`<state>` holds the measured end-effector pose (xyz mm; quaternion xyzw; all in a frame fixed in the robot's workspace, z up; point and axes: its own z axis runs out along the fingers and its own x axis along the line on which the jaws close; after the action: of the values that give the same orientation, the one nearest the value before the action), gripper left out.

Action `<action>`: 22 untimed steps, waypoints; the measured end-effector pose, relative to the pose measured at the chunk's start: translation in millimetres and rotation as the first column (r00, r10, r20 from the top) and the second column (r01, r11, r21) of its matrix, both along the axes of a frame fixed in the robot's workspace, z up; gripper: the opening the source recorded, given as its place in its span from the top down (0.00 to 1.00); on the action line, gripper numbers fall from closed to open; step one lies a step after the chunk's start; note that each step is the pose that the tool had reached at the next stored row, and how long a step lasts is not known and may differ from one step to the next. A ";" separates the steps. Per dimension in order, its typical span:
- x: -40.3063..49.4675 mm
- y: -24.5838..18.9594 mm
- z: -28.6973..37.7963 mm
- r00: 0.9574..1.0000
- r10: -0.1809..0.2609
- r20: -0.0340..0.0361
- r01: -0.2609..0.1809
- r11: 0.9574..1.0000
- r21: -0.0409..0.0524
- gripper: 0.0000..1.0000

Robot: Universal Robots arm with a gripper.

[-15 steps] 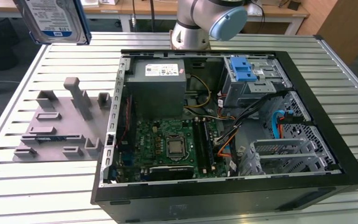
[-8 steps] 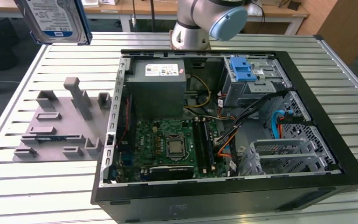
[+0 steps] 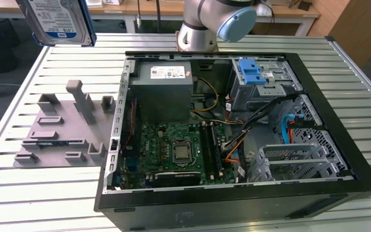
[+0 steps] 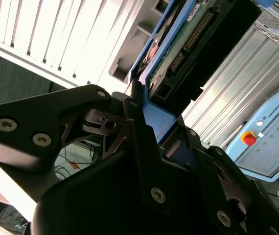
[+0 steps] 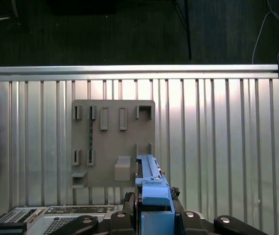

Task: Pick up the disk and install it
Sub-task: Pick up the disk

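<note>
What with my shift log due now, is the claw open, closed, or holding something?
Claw: closed, holding the disk.

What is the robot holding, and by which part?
The disk, up in the air; the gripper is shut on its blue bracket at one end.

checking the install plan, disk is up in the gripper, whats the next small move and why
Probably carry it sideways toward the exterior view's right, keeping height. The gripper is shut on the disk, which hangs above the grey fixture, apart from it, while the open computer case lies to that side.
</note>
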<state>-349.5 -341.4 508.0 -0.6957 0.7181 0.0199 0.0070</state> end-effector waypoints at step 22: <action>5.5 0.0 0.0 1.000 0.000 0.000 0.000 1.000 0.000 0.64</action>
<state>-344.0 -341.3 508.0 -0.6957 0.7181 0.0199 0.0070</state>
